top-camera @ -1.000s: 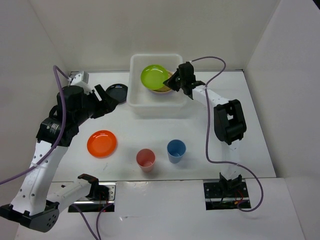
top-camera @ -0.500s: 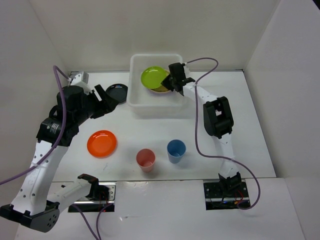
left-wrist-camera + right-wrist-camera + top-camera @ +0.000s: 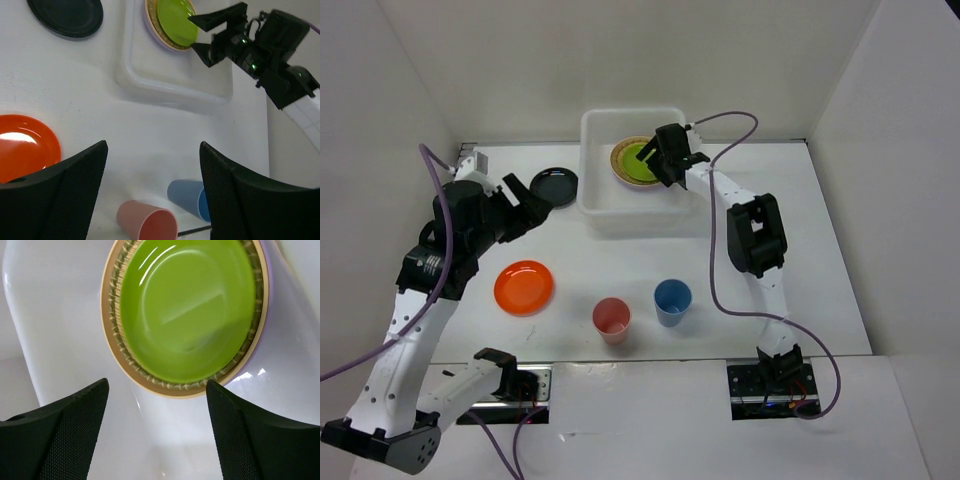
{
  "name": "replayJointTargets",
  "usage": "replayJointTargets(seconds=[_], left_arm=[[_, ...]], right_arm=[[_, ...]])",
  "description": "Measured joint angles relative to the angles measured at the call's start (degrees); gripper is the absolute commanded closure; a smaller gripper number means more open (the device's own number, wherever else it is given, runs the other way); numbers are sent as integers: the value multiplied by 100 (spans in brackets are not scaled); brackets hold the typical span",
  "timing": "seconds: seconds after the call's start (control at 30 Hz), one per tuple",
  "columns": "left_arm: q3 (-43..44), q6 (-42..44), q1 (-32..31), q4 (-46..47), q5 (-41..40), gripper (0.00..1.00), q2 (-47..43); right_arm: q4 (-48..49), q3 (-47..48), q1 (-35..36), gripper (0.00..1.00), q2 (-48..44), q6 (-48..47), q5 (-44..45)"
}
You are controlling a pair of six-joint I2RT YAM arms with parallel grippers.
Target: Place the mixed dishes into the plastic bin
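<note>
Below the parted right jaws: lime plate.

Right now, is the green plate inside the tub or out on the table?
Inside. The green plate lies on a lattice-edged plate within the white tub, and the right pincer above it is open.

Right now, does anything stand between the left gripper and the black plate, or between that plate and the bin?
Nothing visible does. Only bare table lies between the open left gripper and the black plate. The plate sits beside the plastic bin; the orange plate, pink cup and blue cup lie off that path.
</note>
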Motion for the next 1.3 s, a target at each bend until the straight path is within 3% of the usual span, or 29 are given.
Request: replayJointTargets(seconds=[0.13,0.27,0.43,0.57,0.7,0.83,1.3], left_arm=[[-463,-297,470,413,22,19,-52],[-789,-531,1196,1106,669,24,474],[-1204,-883,2389,2208,1711,31,1985],[-1128,-1016,2872,2758,2146,37,3370],[-955,-1054,2959,2975,2343,37,4247],[-505,-1058,2959,3316,2483,37,4964],[190,-1054,2870,3670,2122,37,6175]], right_arm=[[-85,0,20,13,-251,-313,155],[-177,0,114,10,-942,-706,321],[-37,-260,284,9,-2518,-1198,361],[168,-874,345,8,-4177,-1593,354],[310,-1502,326,8,-5484,-1904,426],[273,-2057,313,8,-6229,-2116,452],[-153,-2531,299,8,-6669,-2312,455]])
